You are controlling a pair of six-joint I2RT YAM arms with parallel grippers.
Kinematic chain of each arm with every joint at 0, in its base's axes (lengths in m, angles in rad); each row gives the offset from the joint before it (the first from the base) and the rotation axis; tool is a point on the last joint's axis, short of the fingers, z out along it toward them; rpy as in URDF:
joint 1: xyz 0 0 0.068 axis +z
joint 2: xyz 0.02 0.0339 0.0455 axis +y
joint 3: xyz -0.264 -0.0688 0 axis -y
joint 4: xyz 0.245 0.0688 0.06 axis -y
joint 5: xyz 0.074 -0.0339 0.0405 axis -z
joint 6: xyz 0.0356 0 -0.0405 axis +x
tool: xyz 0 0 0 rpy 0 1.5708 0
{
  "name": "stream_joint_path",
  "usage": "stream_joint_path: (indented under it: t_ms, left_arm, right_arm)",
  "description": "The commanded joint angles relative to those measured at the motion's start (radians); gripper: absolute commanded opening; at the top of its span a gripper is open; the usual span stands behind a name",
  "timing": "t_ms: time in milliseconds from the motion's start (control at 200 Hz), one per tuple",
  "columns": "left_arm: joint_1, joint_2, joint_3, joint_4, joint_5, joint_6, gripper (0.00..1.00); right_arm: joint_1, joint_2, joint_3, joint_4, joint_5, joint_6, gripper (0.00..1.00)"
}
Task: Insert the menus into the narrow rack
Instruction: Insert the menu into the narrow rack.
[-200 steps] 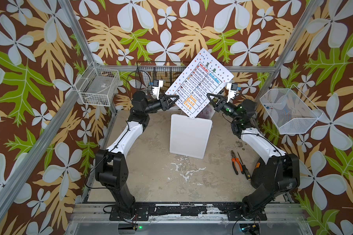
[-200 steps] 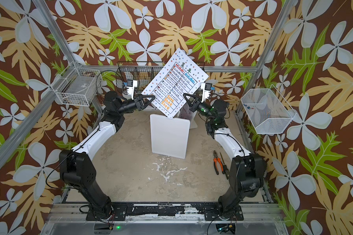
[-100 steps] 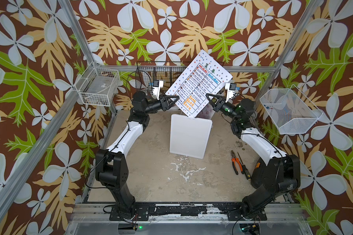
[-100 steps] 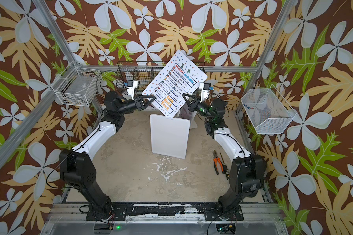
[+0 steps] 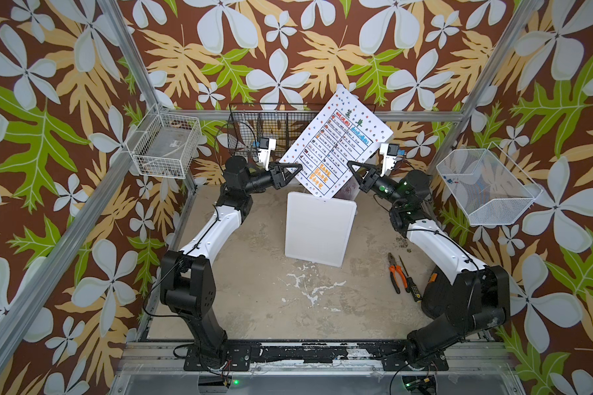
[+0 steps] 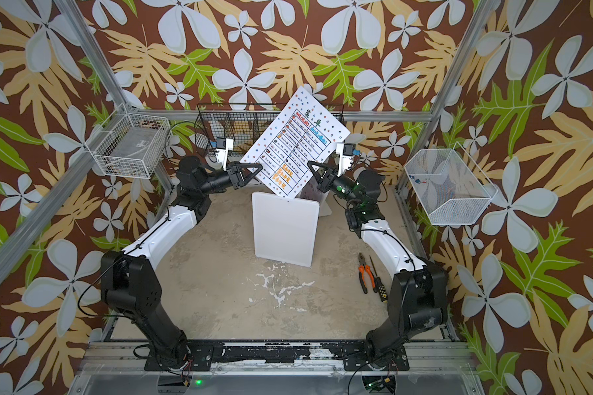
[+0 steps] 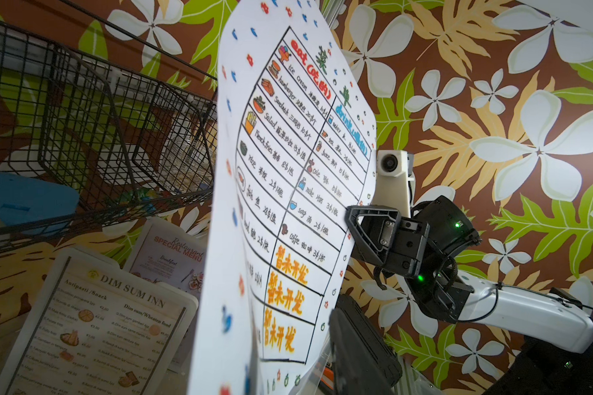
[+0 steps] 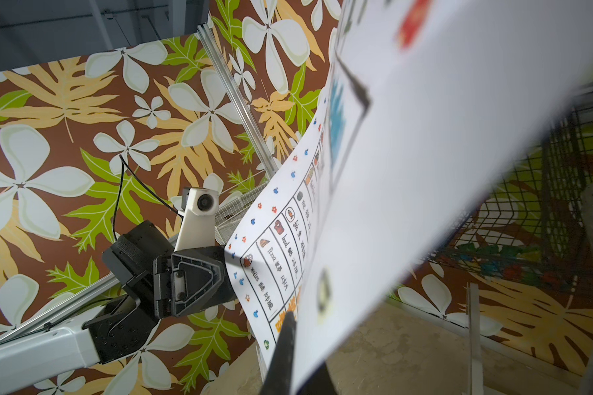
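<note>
The step in hand looks like carrying a further menu to the rack (image 5: 288, 131). A black wire basket hangs on the far wall, just beyond both pincers and a little above them, but the narrow rack is on the table below, with menus already in it. Both arms reach forward from their bases and lean in toward each other, forearms rising off the surface (image 5: 254, 273) and wrists turned inward so the two pincers face one another.

Between them the large white menu (image 5: 336, 143) hangs in the air, tilted. Its top corner is up in front of the basket's rim and its lower corner is down between the pincers. It bows slightly in the left wrist view.

The DIM SUM INN menu (image 7: 96, 328) and the SPECIAL MENU (image 7: 172, 256) are below the pincers, standing upright in the rack.

The right pincer (image 5: 351, 166) is closed tight on the sheet's right edge. The left pincer (image 5: 297, 168) has the opposite edge between its jaws, which stand partly apart, and I cannot tell whether they actually pinch it.

I judge that the next move calls for turning the sheet until its lower edge runs level and in line with a slot. Both pincers would then lower it together into the rack on the table. The paper is limp, so uneven motion could buckle it against the rack.
</note>
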Motion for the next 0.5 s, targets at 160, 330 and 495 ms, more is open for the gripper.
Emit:
stream_joint_path:
  t_ms: [160,330,495]
  left_arm:
    - [-0.006,-0.011,-0.016,0.041,0.016,-0.005,0.38]
    - [-0.007,-0.019,-0.036,0.052,0.016,-0.008,0.39]
    - [-0.009,-0.021,-0.044,0.058,0.018,-0.011,0.39]
  right_arm:
    - [-0.011,-0.023,-0.036,0.095,-0.063,-0.01,0.0]
    - [-0.027,-0.027,-0.058,0.13,-0.101,0.008,0.0]
    - [-0.039,-0.029,-0.075,0.157,-0.132,0.02,0.0]
